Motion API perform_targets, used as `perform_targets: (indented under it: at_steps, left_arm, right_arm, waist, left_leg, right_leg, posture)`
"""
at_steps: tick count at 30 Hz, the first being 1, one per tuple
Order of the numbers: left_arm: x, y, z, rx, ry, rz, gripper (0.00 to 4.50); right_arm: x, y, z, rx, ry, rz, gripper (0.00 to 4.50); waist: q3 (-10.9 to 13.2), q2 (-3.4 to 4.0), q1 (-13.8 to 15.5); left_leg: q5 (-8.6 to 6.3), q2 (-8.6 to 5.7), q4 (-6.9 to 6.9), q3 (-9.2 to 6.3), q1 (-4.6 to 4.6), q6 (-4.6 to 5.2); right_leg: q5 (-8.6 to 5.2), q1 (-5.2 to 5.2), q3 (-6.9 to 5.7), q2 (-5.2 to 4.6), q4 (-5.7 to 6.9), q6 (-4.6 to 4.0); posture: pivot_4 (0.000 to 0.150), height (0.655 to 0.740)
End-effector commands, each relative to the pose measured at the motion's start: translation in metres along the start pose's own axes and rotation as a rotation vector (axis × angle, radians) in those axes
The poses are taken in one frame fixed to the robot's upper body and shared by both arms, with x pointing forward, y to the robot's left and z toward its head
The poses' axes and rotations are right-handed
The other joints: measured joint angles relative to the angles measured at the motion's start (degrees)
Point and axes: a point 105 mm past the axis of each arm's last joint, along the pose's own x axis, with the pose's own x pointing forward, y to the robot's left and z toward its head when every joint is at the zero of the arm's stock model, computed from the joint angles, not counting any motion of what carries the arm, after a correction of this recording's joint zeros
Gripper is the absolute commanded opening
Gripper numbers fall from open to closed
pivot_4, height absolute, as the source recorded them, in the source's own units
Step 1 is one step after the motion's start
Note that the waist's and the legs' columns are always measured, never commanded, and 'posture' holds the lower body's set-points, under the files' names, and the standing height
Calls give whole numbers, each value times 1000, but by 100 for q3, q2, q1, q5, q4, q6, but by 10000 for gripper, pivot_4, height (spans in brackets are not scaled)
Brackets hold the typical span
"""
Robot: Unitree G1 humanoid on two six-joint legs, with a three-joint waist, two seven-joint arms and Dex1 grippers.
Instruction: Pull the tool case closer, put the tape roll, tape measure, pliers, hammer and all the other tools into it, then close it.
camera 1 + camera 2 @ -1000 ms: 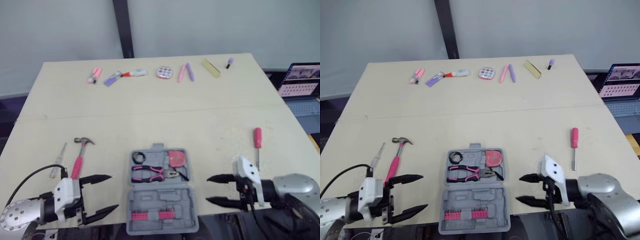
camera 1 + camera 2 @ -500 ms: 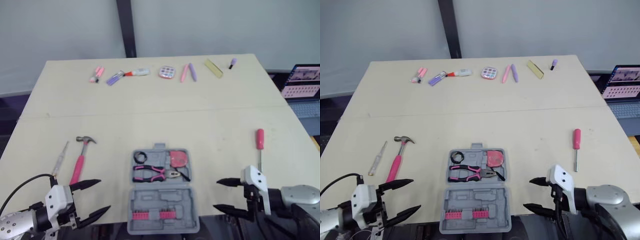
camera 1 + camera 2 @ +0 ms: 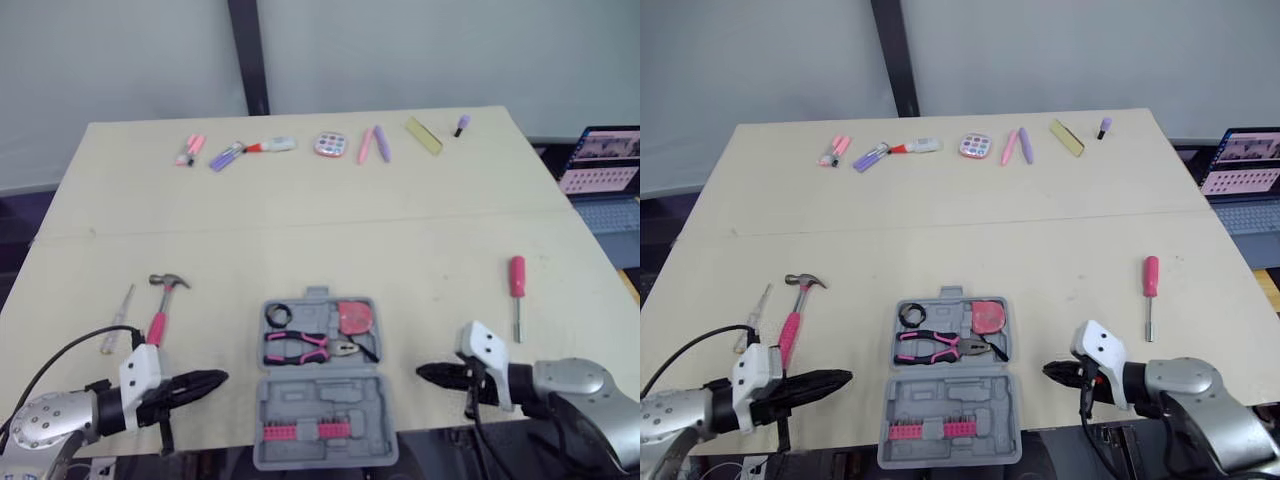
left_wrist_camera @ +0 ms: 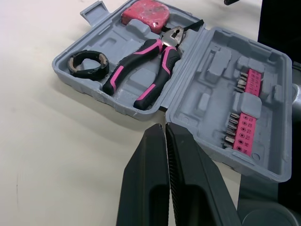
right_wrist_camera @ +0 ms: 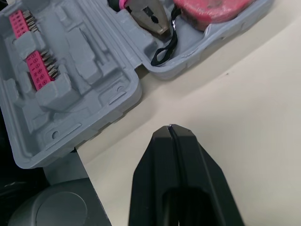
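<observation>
The grey tool case (image 3: 322, 396) lies open at the table's near edge, between my two grippers. Its far half holds a black tape roll (image 3: 277, 314), pink-handled pliers (image 3: 300, 347) and a red tape measure (image 3: 353, 316); a pink bit strip (image 3: 312, 430) sits in the near half. A pink-handled hammer (image 3: 158, 322) and a small clear screwdriver (image 3: 115, 322) lie left of the case, and a red screwdriver (image 3: 516, 288) lies to its right. My left gripper (image 3: 220, 378) is shut and empty just left of the case. On the case's right side, my right gripper (image 3: 421, 372) is also shut and empty.
Pens, markers, a small palette and a yellow strip (image 3: 421, 135) line the table's far edge. A laptop (image 3: 603, 165) stands off the table at the right. A black pole (image 3: 245, 55) rises behind the table. The near half of the case overhangs the front edge.
Both grippers have gone from open to shut, with nothing between their fingers. Both arms have come down a little beside the case.
</observation>
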Motion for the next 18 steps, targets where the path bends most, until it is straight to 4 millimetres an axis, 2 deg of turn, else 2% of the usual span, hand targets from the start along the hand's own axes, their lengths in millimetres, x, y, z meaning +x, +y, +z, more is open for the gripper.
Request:
perform_targets:
  at_steps: [1, 13, 18]
  left_arm:
    - [5, 1, -6, 10, 31, -9, 0]
    - [40, 14, -16, 68, 36, 7, 0]
    - [48, 13, -23, 66, 44, -7, 0]
  right_arm:
    - [8, 0, 1, -3, 0, -2, 223]
    - [22, -6, 3, 20, -21, -11, 223]
    - [26, -5, 4, -2, -36, 2, 223]
  waist:
    - [0, 0, 0]
    - [-2, 3, 14]
    - [-3, 4, 11]
  left_leg:
    - [0, 0, 0, 0, 0, 0]
    - [2, 0, 5, 0, -1, -2]
    - [3, 0, 8, 0, 0, -4]
  right_leg:
    - [0, 0, 0, 0, 0, 0]
    - [0, -5, 0, 0, 10, 0]
    - [0, -8, 0, 0, 23, 0]
  posture:
    - [1500, 7400]
    - [1500, 7400]
    - [1500, 7400]
